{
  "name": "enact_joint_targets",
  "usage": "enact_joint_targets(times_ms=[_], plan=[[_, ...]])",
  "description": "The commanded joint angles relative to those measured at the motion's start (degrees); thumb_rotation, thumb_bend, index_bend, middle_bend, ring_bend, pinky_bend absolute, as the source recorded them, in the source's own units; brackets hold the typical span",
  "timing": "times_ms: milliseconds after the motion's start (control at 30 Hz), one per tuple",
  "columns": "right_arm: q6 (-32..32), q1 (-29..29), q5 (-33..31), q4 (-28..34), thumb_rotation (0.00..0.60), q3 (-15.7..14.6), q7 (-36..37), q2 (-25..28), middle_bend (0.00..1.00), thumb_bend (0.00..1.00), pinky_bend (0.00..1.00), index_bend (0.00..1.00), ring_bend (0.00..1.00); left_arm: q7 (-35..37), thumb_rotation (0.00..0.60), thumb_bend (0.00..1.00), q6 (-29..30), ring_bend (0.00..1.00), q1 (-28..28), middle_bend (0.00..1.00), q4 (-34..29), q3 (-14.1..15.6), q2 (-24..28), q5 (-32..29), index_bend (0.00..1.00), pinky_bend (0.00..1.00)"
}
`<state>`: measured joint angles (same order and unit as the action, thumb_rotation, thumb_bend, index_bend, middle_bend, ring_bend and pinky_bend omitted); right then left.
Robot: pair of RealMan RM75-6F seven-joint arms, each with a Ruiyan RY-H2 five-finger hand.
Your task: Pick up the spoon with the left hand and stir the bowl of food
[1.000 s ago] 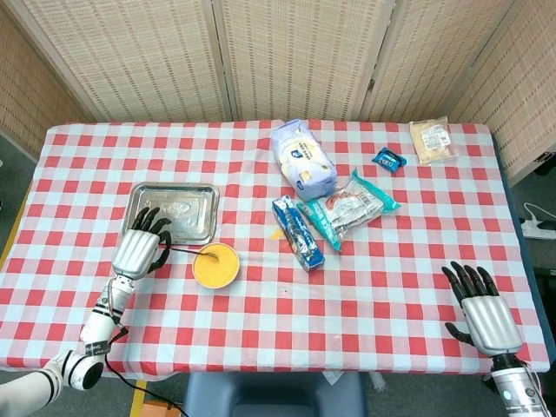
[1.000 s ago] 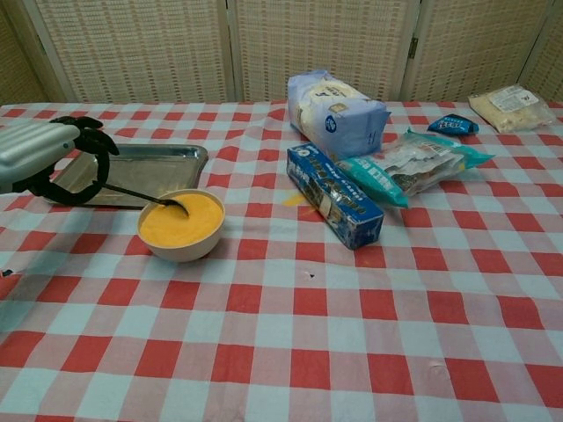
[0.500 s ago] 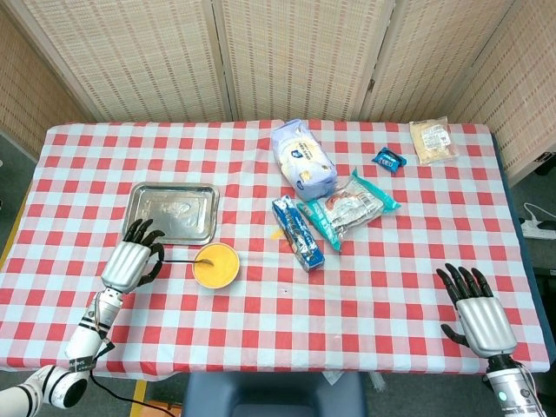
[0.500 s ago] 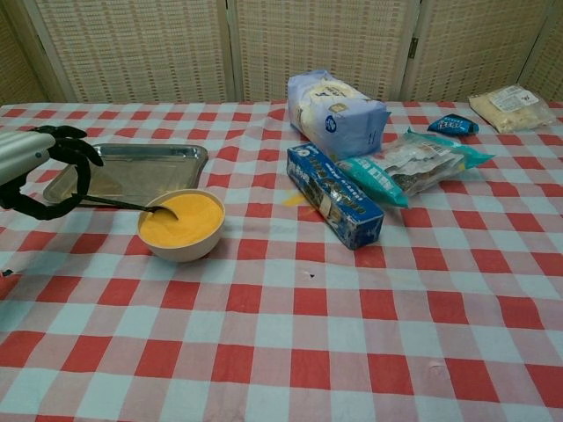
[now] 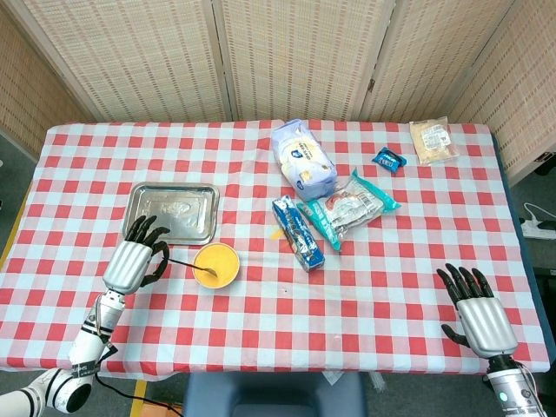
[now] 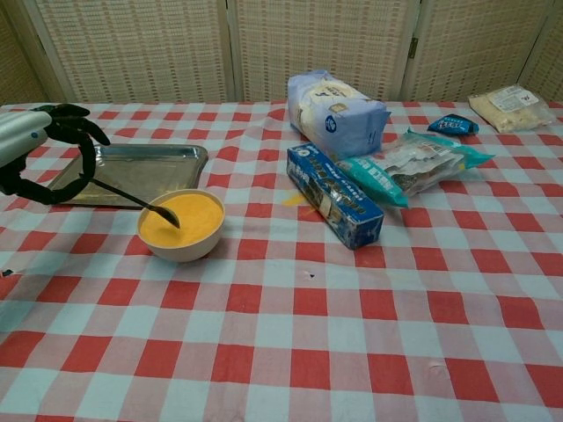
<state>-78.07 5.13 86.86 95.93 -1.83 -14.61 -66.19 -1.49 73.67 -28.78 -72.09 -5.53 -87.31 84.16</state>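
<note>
The left hand [image 6: 35, 149] grasps the spoon [image 6: 132, 200] by the far end of its dark handle, beside the bowl [image 5: 216, 265], so the fingers stay clear of the rim. The spoon slopes down into the yellow food [image 6: 180, 219], its head dipped at the near-left part; stirring appears under way. The bowl stands on the checked tablecloth [image 5: 287, 321], just in front of the steel tray [image 5: 173, 213]. The right hand [image 5: 479, 314] holds nothing, fingers apart, parked at the table's near right edge, well apart from the work.
</note>
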Motion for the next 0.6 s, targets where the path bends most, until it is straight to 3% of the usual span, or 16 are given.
enact_joint_targets(times_ms=[33, 300, 600], plan=[[0.09, 0.02, -0.05, -0.03, 0.600, -0.01, 0.07, 0.06, 0.00, 0.12, 0.00, 0.00, 0.00, 0.90, 0.600, 0.72, 0.83, 0.00, 0.50, 0.23, -0.09, 0.14, -0.08, 0.78, 0.83, 0.00], [-0.21, -0.08, 0.38, 0.19, 0.600, -0.13, 0.13, 0.17, 0.00, 0.12, 0.00, 0.00, 0.00, -0.58, 0.600, 0.71, 1.39, 0.00, 1.36, 0.23, -0.72, 1.09, 0.41, 1.68, 0.82, 0.00], [-0.09, -0.06, 0.24, 0.21, 0.600, -0.08, -0.07, 0.11, 0.00, 0.12, 0.00, 0.00, 0.00, -1.84, 0.600, 0.71, 0.76, 0.01, 0.87, 0.23, 4.00, 0.94, -3.04, 1.85, 0.83, 0.00]])
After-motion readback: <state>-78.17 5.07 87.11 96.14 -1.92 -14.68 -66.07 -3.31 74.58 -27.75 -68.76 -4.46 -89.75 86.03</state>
